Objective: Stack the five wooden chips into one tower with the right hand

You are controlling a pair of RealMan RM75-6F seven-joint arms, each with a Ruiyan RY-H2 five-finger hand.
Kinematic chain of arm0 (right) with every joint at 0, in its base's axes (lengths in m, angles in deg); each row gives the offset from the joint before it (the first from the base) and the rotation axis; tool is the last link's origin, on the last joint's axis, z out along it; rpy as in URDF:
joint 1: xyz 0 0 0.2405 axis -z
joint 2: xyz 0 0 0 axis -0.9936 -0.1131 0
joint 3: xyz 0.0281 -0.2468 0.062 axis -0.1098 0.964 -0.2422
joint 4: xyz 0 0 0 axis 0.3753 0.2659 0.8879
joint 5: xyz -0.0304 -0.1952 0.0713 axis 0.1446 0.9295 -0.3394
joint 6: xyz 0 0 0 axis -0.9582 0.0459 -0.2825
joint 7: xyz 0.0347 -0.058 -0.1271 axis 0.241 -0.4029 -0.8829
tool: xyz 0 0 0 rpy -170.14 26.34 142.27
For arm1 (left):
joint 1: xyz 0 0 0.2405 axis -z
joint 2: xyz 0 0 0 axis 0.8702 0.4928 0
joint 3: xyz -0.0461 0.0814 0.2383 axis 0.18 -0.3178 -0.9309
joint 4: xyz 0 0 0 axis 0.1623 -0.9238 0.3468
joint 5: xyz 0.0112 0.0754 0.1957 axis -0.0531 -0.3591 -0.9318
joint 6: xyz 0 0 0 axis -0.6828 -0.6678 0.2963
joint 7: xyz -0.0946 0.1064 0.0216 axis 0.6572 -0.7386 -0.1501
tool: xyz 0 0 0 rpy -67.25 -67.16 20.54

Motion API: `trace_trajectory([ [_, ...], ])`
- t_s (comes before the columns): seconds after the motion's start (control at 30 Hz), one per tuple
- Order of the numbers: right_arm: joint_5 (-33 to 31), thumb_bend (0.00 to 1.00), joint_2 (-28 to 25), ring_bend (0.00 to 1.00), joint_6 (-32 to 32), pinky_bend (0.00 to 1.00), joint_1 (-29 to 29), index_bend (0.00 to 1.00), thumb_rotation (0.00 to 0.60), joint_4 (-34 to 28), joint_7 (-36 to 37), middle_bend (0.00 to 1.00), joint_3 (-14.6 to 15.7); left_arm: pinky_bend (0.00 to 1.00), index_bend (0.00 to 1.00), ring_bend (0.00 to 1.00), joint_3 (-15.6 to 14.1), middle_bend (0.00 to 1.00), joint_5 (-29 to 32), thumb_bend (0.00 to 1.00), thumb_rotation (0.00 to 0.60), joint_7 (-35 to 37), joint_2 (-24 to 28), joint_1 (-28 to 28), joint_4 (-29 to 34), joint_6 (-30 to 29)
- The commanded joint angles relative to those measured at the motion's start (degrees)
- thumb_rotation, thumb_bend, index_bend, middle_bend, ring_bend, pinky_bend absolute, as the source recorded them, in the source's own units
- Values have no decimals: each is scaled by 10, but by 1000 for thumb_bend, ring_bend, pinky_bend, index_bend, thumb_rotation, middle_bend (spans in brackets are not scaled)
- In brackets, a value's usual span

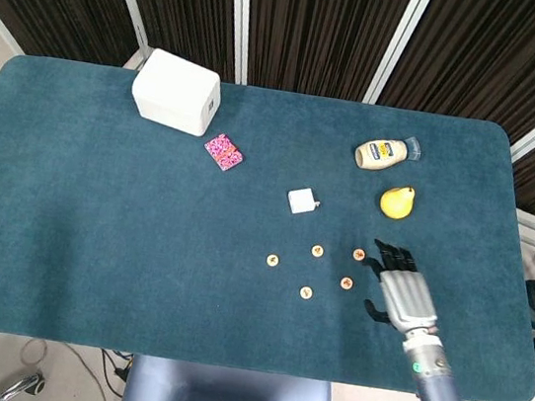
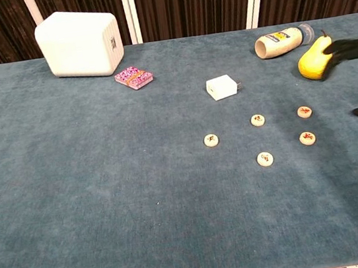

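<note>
Right hand (image 1: 404, 292) hangs above the cloth just to the right of the chips, fingers spread apart and pointing away from the robot, holding nothing; in the chest view only its dark fingertips (image 2: 347, 49) show at the right edge, in front of the pear (image 2: 312, 62). No left hand shows in either view. Five wooden chips lie flat and apart on the blue table (image 1: 93, 236), none stacked yet: the leftmost chip (image 1: 273, 259), the near chip (image 1: 306, 292), the middle chip (image 1: 317, 250), the far right chip (image 1: 360, 254) and the near right chip (image 1: 347, 283), the last two closest to the hand. They look small, thin and light, stiff wood that should not bend or break, though a disc this flat on a napped cloth gives little edge to catch. My guess is that the best hold is a pinch across the rim between thumb and one fingertip, coming straight down, so the flat faces stay level for setting one on another. A light chip may skid or flip if nudged sideways, and a tower of such discs would topple easily if placed off centre. A white cube (image 1: 301, 201), a bottle (image 1: 382, 154), a pink packet (image 1: 223, 150) and a white box (image 1: 177, 92) sit farther back, away from the work.
</note>
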Motion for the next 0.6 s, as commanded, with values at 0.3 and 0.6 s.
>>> trace_trajectory([
  [0.3, -104, 368, 165, 0, 2, 0, -110, 293, 600, 77, -115, 0, -32, 63, 0, 0, 4, 0, 10, 94, 600, 13, 3, -1, -6, 6],
  [0.6, -156, 368, 249, 0, 1, 0, -169, 294, 600, 151, -164, 0, -37, 63, 0, 0, 7, 0, 18, 94, 600, 26, 6, 0, -11, 14],
])
